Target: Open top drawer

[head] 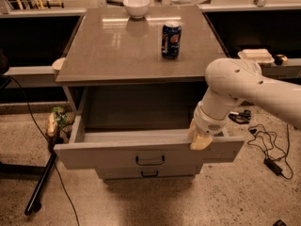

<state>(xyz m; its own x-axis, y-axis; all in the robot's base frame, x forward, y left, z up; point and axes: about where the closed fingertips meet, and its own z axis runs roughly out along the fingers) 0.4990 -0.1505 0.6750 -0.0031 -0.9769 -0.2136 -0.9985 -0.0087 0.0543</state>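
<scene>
The top drawer (103, 157) is a wide grey drawer pulled well out of the cabinet, with a small dark loop handle (150, 160) at the centre of its front panel. Its inside is dark and looks empty. My gripper (200, 139) hangs from the white arm at the right and rests on the top edge of the drawer's front panel, right of the handle. A narrower grey drawer (148, 174) with a like handle shows just below, closed.
A blue soda can (171, 40) and a white bowl (136, 6) stand on the grey cabinet top (117, 51). A black stand leg (40, 185) and a cable lie on the floor at left. Cables and a power adapter (273, 165) lie at right.
</scene>
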